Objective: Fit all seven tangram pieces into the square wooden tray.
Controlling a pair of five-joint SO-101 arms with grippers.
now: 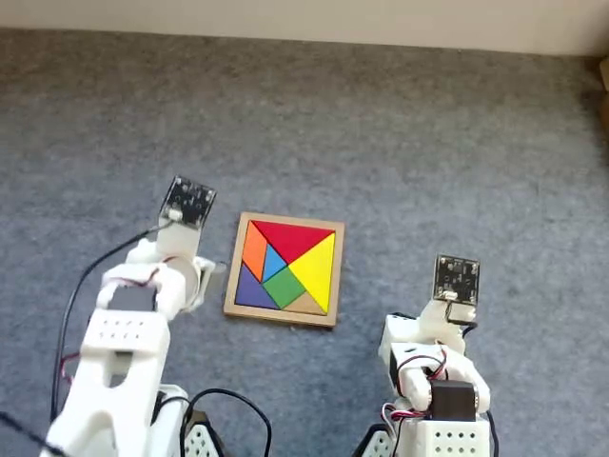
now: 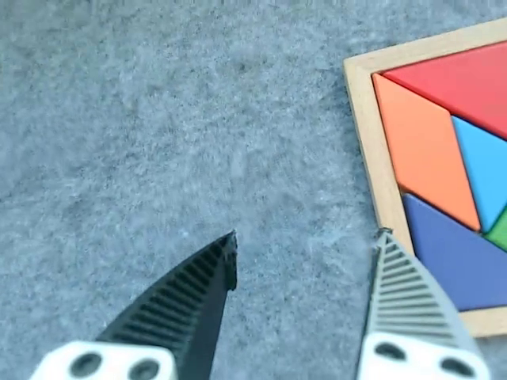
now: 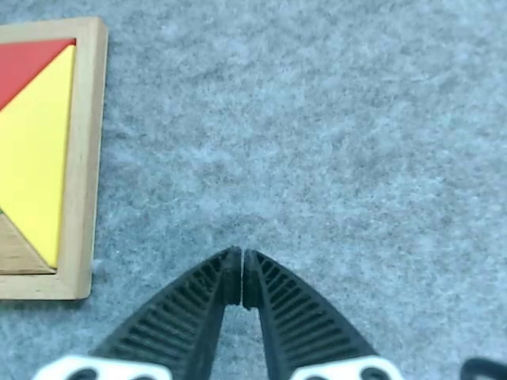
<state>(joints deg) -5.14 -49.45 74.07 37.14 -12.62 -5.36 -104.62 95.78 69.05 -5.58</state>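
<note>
Two white robot arms sit closest, low in the high view: the left arm [image 1: 124,333] and the right arm [image 1: 433,371], one on each side of the wooden tray [image 1: 281,317]. The left pincer [image 2: 308,237] is open wide, with nothing in it. Its black finger [image 2: 198,293] hangs over the grey carpet [image 1: 428,143], and its white finger [image 2: 404,293] is right at the tray's side rim, next to the dark blue triangle [image 2: 459,261]. The right pincer [image 3: 242,261] is closed tight, with nothing between its two black fingers. It hangs over the carpet, a little way off from the other side of the tray. The tray lies flat on the carpet between the two arms. All seven pieces are inside it and fill the square. The red triangle [image 1: 293,238] is at the far edge. The yellow triangle [image 1: 317,267] is along the side by the right arm. The orange slanted piece [image 1: 255,252] and the dark blue triangle are along the side by the left arm. A small light blue triangle [image 1: 273,262] and a green square [image 1: 284,286] sit in the middle. A small tan triangle [image 1: 306,303] is at the near edge.
</note>
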